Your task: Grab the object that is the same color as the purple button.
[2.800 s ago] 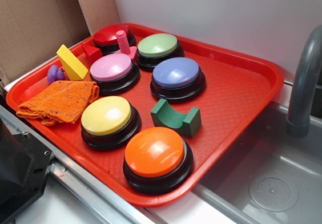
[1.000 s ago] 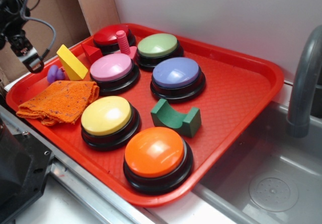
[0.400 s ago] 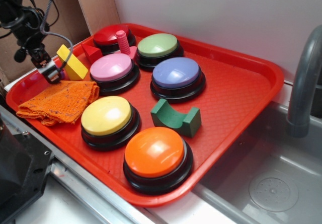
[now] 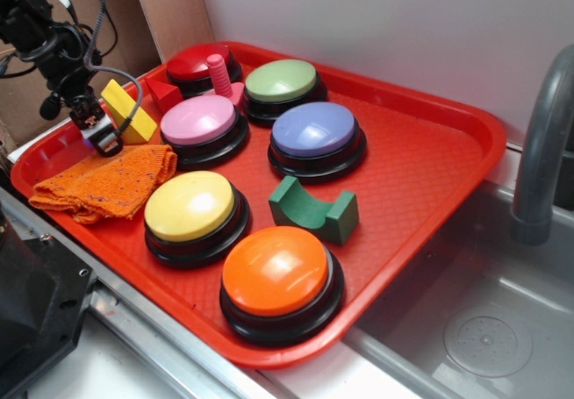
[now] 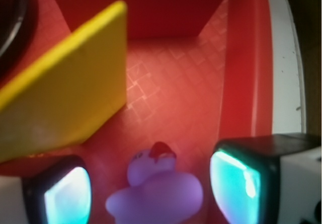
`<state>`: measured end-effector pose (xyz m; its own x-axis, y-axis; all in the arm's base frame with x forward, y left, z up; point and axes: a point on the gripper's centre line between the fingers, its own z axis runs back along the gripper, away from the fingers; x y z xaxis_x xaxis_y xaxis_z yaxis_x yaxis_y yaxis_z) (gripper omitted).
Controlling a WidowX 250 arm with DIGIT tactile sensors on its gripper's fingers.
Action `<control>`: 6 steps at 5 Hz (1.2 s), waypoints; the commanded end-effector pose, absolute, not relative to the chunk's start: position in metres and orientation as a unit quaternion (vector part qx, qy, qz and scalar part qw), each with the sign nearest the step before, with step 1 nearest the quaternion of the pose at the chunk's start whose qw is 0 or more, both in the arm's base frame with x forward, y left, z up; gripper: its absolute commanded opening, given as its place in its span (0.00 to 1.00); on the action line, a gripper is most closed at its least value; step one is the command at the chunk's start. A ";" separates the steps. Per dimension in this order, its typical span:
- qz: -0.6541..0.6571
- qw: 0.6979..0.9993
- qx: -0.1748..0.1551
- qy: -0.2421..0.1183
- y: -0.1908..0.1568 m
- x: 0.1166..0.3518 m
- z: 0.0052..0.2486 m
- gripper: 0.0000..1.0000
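The object, a small purple lumpy toy with a red spot on top, lies on the red tray floor in the wrist view. It sits between my gripper's two open pads, with gaps on both sides. In the exterior view the gripper hangs low at the tray's left corner, beside the yellow wedge block, and hides the toy. The purple button, a lavender-blue dome on a black base, stands at the tray's middle back.
The yellow wedge is close on the left and a red block lies ahead. The tray rim runs just right of the fingers. An orange cloth lies nearby, along with the pink button, other buttons and a green block.
The arm came in from the upper left and moved down and right to the tray's left corner. The gripper now covers the purple toy that showed in the exterior view before.
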<state>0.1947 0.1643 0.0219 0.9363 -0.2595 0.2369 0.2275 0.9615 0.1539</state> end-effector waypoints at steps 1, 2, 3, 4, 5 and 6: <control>-0.125 0.981 0.073 -0.132 0.168 0.204 0.028 0.00; -0.115 0.981 0.067 -0.140 0.170 0.203 0.030 0.00; -0.088 0.987 0.053 -0.124 0.168 0.201 0.049 0.00; -0.033 0.991 0.068 -0.107 0.157 0.198 0.084 0.00; 0.023 0.993 0.081 -0.086 0.137 0.196 0.131 0.00; 0.075 0.993 0.082 -0.049 0.109 0.200 0.164 0.00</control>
